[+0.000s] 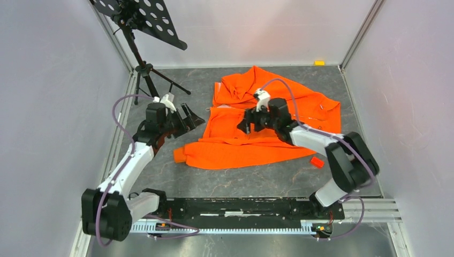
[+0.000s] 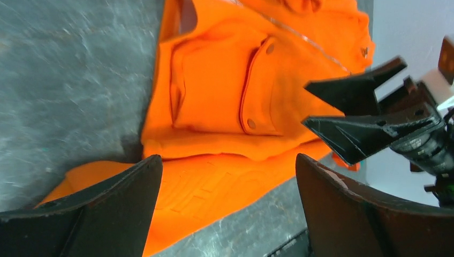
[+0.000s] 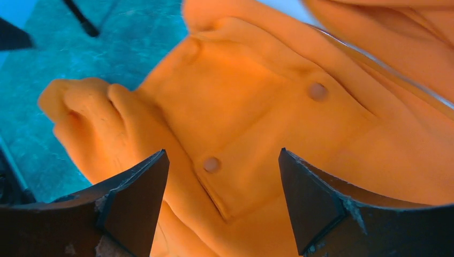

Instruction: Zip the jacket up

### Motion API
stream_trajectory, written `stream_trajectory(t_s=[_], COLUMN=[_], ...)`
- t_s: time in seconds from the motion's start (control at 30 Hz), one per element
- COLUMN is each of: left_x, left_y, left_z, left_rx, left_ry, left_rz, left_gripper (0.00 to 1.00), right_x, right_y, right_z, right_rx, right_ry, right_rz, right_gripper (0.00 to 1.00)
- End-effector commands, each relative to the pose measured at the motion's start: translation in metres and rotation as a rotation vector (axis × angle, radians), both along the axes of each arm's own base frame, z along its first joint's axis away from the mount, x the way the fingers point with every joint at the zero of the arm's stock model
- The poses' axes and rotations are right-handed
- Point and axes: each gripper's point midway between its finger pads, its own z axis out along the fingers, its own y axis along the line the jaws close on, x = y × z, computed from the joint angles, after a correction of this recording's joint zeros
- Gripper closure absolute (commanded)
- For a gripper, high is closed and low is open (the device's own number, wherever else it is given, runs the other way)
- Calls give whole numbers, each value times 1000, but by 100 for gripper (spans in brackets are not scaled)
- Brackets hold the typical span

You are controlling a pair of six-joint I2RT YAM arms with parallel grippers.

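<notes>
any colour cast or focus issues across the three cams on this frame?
Top external: sharp, evenly lit, no glare on the jacket. Left wrist: fabric slightly soft, orange heavily saturated, table reads neutral grey. Right wrist: table skews teal, the jacket looks yellower, the whole frame is soft, and the right hand sits dark and underexposed at the bottom edge.

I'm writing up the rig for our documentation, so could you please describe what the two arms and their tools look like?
Both the left arm and right arm have white link shells between bulky black joints, and a purple cable loops along each. The left tool and right tool each carry two black, wedge-shaped fingers with scuffed edges. No markings are legible.
</notes>
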Motion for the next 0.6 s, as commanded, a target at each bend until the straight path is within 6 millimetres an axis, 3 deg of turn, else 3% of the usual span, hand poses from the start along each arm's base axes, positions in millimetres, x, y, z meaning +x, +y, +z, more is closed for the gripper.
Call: stream_trajectory(t_s=[0.0, 0.2, 0.37, 0.57], left_x=[3, 5, 15, 29], left_y=[-28, -33, -36, -44], left_z=[9, -8, -13, -21], left_rx=[-146, -167, -191, -259], left_ry=[61, 124, 152, 203], left_rz=[-105, -118, -100, -79], left_gripper=[0, 11, 15, 30], right_x=[21, 57, 82, 103], right_y=[53, 92, 109, 119], right_z=[33, 15, 13, -14], right_rx=[96, 57, 24, -141], right_ry=[-99, -90, -167, -236], right_rz=[149, 186, 166, 231], right_gripper=[20, 37, 32, 31])
